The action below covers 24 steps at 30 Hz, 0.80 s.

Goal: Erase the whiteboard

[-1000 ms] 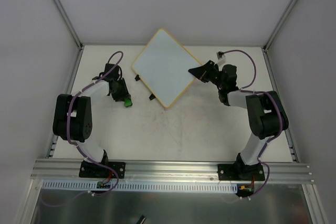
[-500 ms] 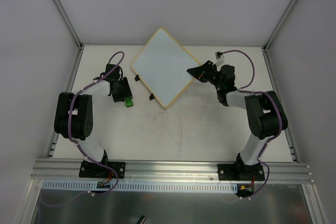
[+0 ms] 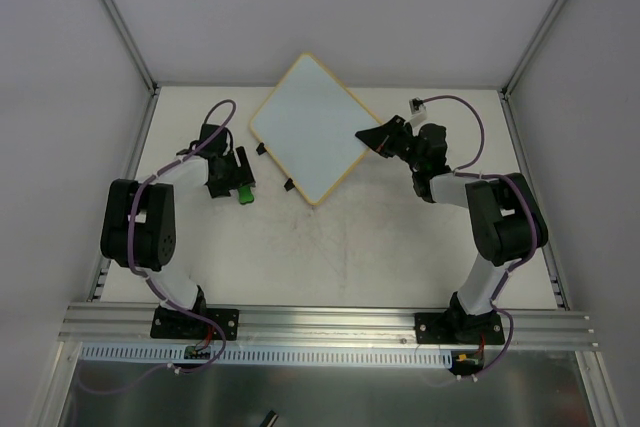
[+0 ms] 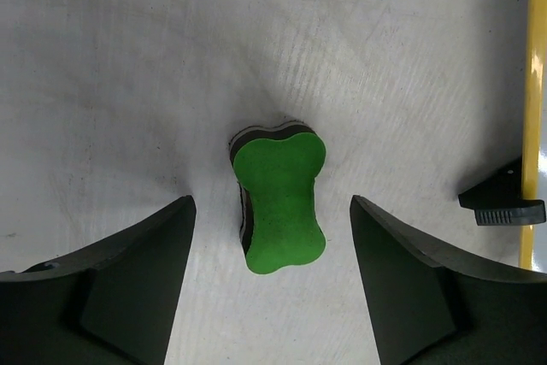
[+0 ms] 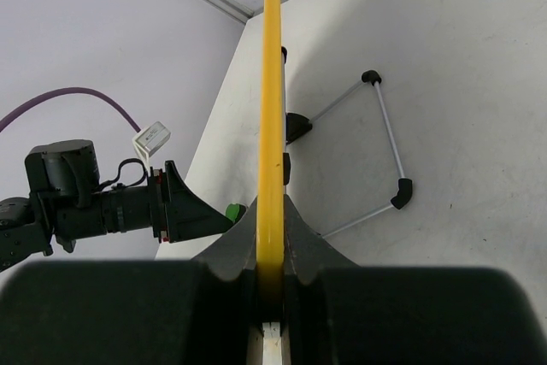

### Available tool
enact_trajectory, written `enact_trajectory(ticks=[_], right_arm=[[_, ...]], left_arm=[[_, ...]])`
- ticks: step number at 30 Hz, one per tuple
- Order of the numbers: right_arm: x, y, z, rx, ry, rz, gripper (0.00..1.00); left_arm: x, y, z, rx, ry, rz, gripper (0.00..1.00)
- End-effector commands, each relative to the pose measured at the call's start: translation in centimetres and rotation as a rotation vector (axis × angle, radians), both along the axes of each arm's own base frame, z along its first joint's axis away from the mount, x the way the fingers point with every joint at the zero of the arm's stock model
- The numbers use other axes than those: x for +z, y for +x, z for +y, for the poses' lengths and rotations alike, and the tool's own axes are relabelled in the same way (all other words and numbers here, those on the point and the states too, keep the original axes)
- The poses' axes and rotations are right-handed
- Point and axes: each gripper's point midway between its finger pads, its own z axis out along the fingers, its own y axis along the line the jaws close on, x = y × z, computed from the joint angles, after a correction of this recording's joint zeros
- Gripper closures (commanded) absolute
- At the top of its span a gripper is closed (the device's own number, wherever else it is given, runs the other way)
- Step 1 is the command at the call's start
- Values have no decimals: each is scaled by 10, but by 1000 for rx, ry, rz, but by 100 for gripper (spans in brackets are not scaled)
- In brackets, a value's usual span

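The whiteboard [image 3: 310,127] lies as a diamond at the back middle of the table, its surface plain white. My right gripper [image 3: 375,139] is shut on its yellow rim [image 5: 272,83], which runs edge-on between the fingers in the right wrist view. A small green eraser [image 4: 280,203] rests on the table just left of the board [image 3: 243,193]. My left gripper [image 4: 272,203] is open around it, with a gap between each finger and the eraser. The board's rim [image 4: 536,83] shows at the right edge of the left wrist view.
A black clip [image 4: 500,203] sticks out from the board's near-left edge. A thin wire stand [image 5: 389,151] with black corner caps lies on the table under the board. Grey walls and aluminium posts close in the table at the back and sides.
My left gripper has opened and let go of the green eraser, which now lies on the table between its fingers. The right gripper and the whiteboard have hardly moved.
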Motion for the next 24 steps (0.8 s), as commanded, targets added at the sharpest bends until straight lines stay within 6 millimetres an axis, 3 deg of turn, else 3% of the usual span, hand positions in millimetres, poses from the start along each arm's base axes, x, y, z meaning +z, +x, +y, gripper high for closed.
enact_trajectory(ticks=[1,6,10,13,18,24], right_arm=[[4,-12,18,69,-1,-53,95],[-3,-14,21,73,-8,-41,95],[-3,-15,22,75,-12,-43,92],[-4,-15,22,73,-13,-44,82],[-4,-15,22,73,-14,-41,80],[-4,-16,22,75,-14,-41,73]], left_arm=[[17,6,7,23,11,-73,26],[32,6,4,22,-12,-150,17],[36,4,5,40,-15,-217,1],[42,0,7,49,-12,-261,1],[55,0,9,70,5,-337,1],[54,-3,8,65,10,-338,1]])
